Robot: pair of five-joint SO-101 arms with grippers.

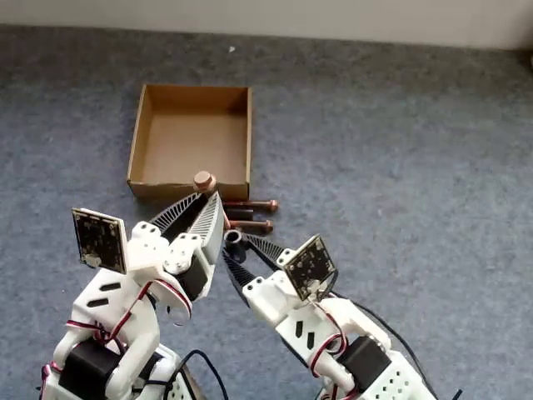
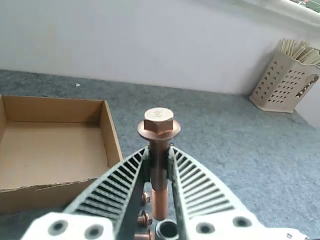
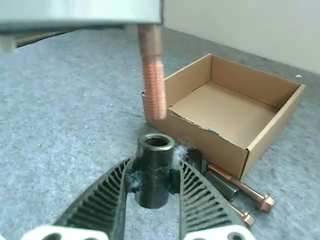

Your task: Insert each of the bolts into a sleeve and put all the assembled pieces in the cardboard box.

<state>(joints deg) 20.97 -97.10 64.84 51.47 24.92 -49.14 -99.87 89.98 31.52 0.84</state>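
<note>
While both arms sit low centre in the high view, I see the left gripper point(image 2: 159, 150) clamped on the bolt point(image 2: 159, 165) mid-shank, upright, with the head above the jaws and the threaded end below. Right gripper point(image 3: 153, 164) grips the sleeve point(image 3: 152, 177), upright, bore up, body between the jaws. Bolt tip hangs just above the sleeve mouth, apart from it. Cardboard box point(image 1: 190, 137) sits upper left. Two loose bolts point(image 1: 254, 205) lie on the carpet point(image 1: 400, 150) just beside its lower right corner.
</note>
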